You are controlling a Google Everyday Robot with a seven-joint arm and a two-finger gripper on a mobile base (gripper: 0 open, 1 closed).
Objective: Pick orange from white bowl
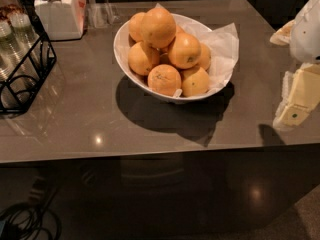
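Sitting atop the white bowl's (121, 54) pile, the orange (158, 27) is lying well apart from the hand (295, 105), which is seemingly hovering over the worktop's (90, 119) edge; its grip, open and empty.

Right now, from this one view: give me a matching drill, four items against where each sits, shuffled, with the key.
Things
1. orange
2. white lidded jar
3. black wire rack
4. gripper

Places
A. right edge of view, by the right end of the table
B. top of the pile in the white bowl
C. table's left edge, in front of the jar
D. back left corner of the table

Pairs: 1-B, 2-D, 3-C, 4-A
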